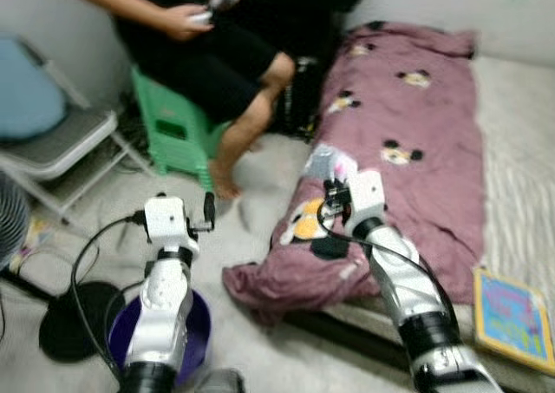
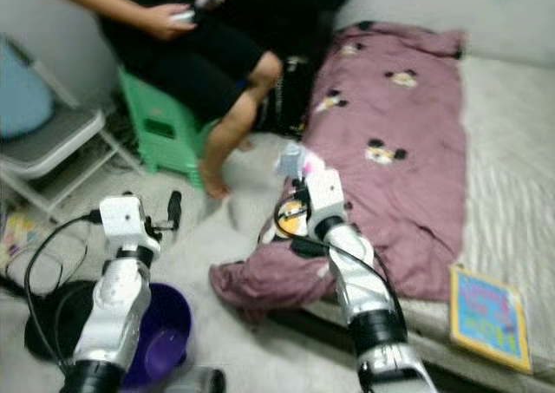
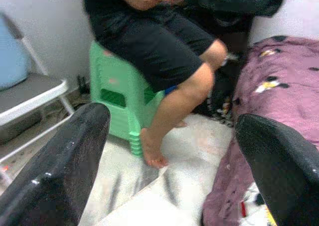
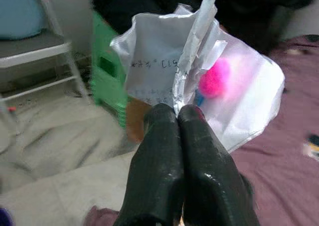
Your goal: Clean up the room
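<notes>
- A crumpled clear plastic wrapper (image 4: 199,81) with printed writing and a pink patch is pinched at its lower edge by the right tool (image 4: 178,113), whose two black fingers (image 4: 157,151) are pressed tight together on it.
- In the head views the wrapper is held up in the air above the near, left edge of the bed, over the mauve blanket (image 1: 408,141).
- The blanket, printed with cartoon mouse heads, covers the left part of the bed (image 1: 520,167) and hangs bunched over its near corner onto the floor.
- A colourful book (image 1: 513,315) lies on the bed near its front edge, to the right of the right arm.
- The left tool (image 1: 208,211) is raised over the pale floor with its fingers (image 3: 60,171) spread wide and nothing between them.
- A dark purple bucket (image 1: 198,324) stands on the floor below the left arm.
- A person in black shorts (image 1: 217,55) sits on a green plastic stool (image 1: 173,133), one bare foot on the floor, holding something in both hands.
- A grey folding chair (image 1: 52,141) stands to the left of the stool.
</notes>
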